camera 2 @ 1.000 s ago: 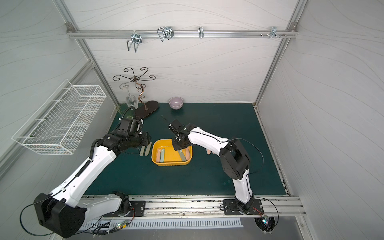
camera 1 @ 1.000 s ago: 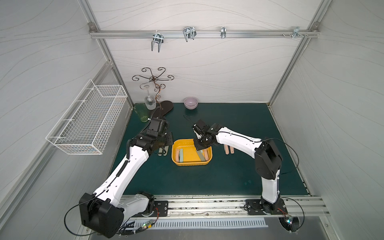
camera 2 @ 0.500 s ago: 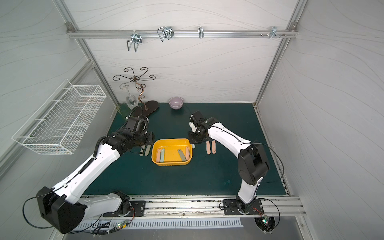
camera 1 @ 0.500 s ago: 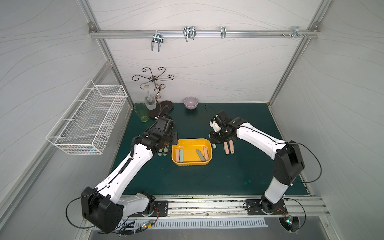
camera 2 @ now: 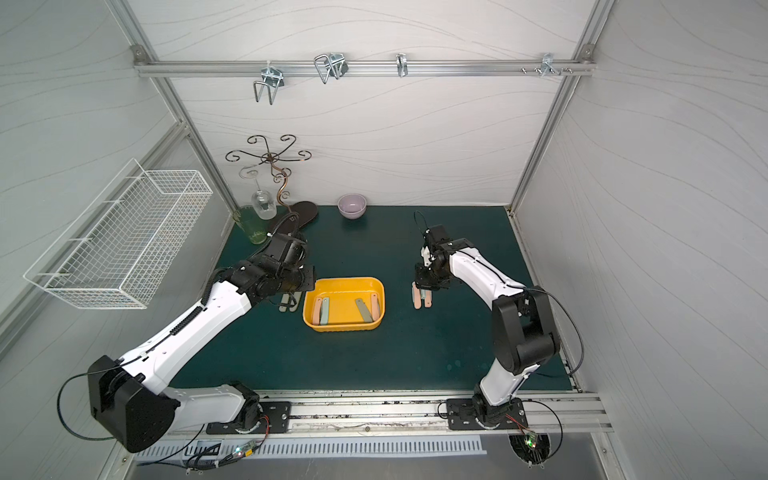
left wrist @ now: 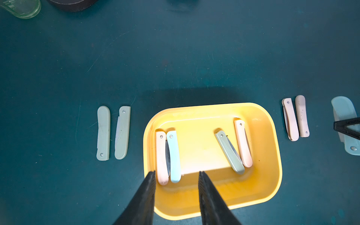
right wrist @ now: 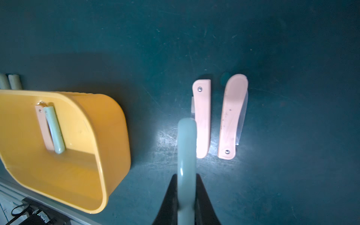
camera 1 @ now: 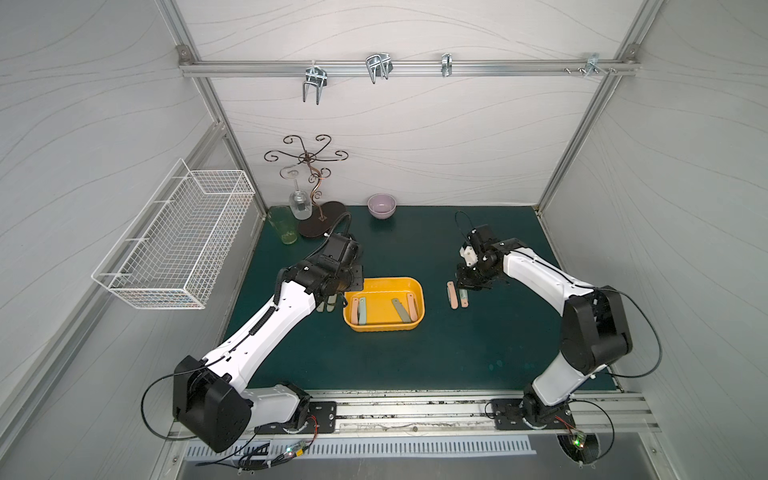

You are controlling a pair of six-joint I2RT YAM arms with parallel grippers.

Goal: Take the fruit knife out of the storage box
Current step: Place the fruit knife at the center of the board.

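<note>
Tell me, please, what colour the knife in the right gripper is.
Pale blue knife, clearest in the right wrist view.

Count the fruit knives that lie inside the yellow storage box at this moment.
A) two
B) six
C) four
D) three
C: the left wrist view shows four in the storage box: a pink knife beside a blue knife, and a green knife beside another pink knife.
</note>
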